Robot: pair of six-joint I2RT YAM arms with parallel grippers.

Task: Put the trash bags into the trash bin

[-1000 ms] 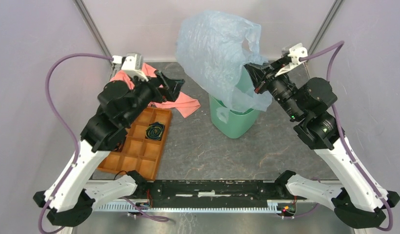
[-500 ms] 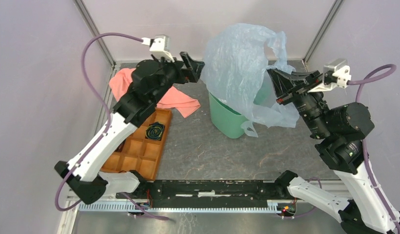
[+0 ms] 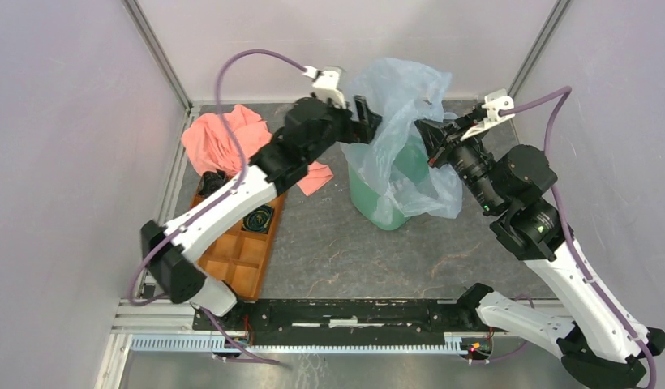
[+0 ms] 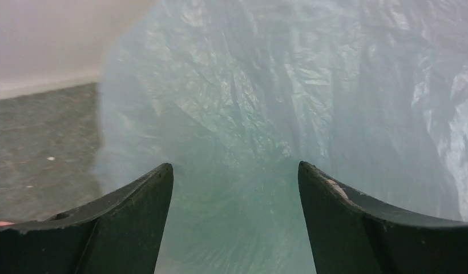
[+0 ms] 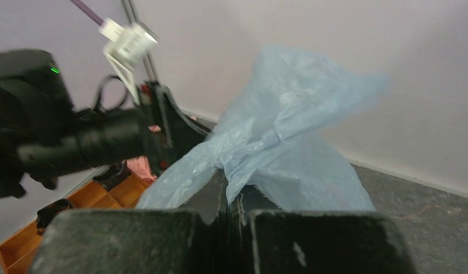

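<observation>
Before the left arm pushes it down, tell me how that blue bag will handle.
The bag is probably floppy: it drapes and crumples where the right gripper pinches it. Likely very light and airy, so it may billow back out of the bin. Its thin crinkled film looks slippery.

Near far left corner of grey tabletop point(image 3: 345, 251), a crumpled salmon-pink cloth point(image 3: 220, 134). Along left edge, just beside it, an orange compartment tray point(image 3: 230, 258). Inside one compartment, a dark coiled item point(image 3: 257, 218); at tray's far end, another dark item point(image 3: 211, 181).
</observation>
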